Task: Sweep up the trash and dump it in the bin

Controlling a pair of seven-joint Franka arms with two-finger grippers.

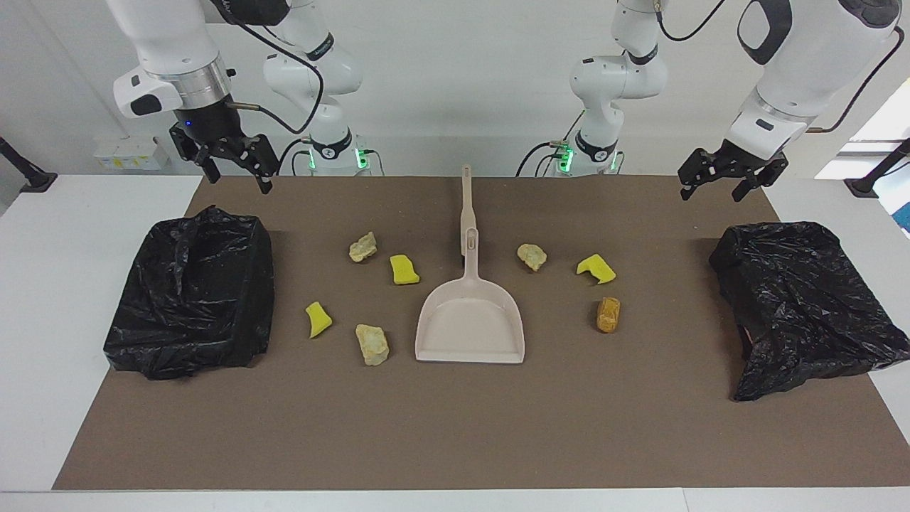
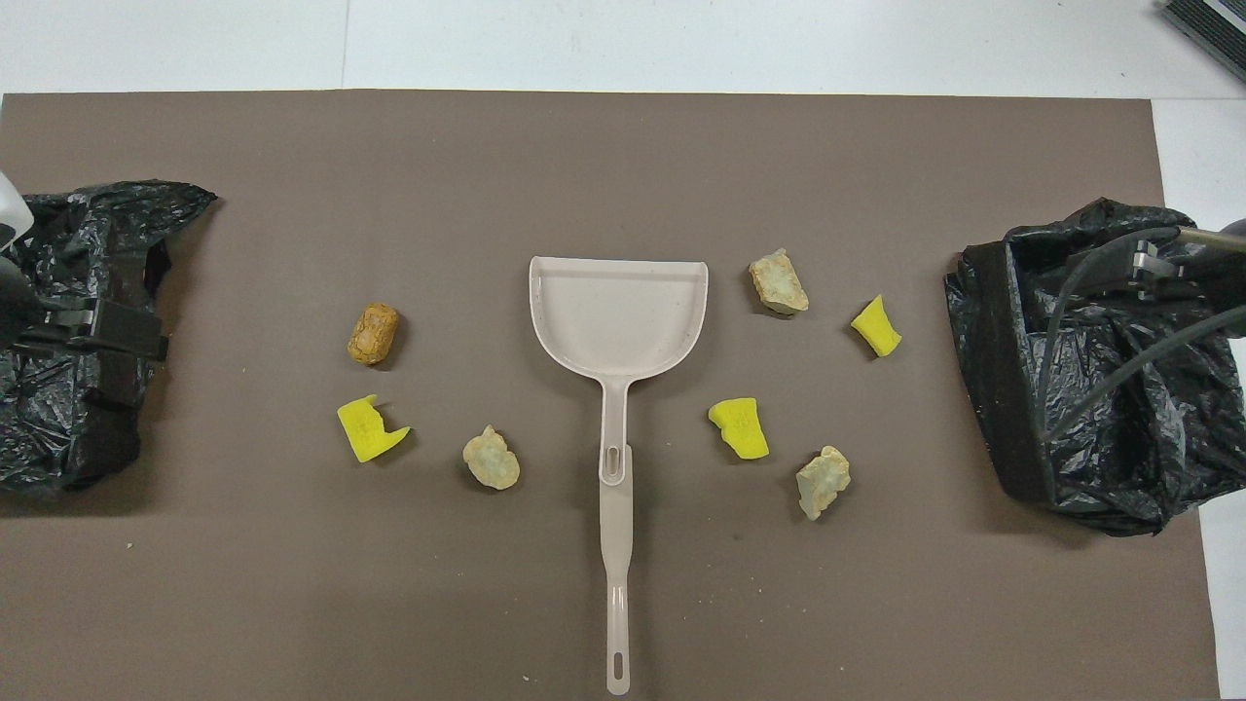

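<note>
Mat (image 1: 455, 427) of brown material covers the middle of the white table (image 1: 43, 320) and carries every item.

Two bins lined with black bags come next in size: one bin (image 1: 192, 291) at the right arm's end, the other bin (image 1: 803, 302) at the left arm's end, both well apart from the middle.

Both arms wait raised. The right gripper (image 1: 234, 167) hangs midway between the mat's front and back, close to the first bin, fingers spread wide, holding nothing. The left gripper (image 1: 729, 178) hangs at the same depth near the second bin, fingers likewise spread wide and holding nothing.

Dustpan (image 1: 470, 323), pinkish-beige, lies flat at the mat's centre, handle toward the robots; a second long handle (image 1: 466, 195) continues from it, overlapping its end.

Trash, seven bits, lies loose on the mat beside the dustpan, none in a bin. Toward the right arm's end: a pale lump (image 1: 372, 344), a yellow sponge piece (image 1: 318, 319), another yellow piece (image 1: 404, 269) and a pale lump (image 1: 362, 247). Toward the left arm's end: an orange-brown lump (image 1: 608, 314), a yellow notched piece (image 1: 596, 268) and a pale lump (image 1: 532, 256).
</note>
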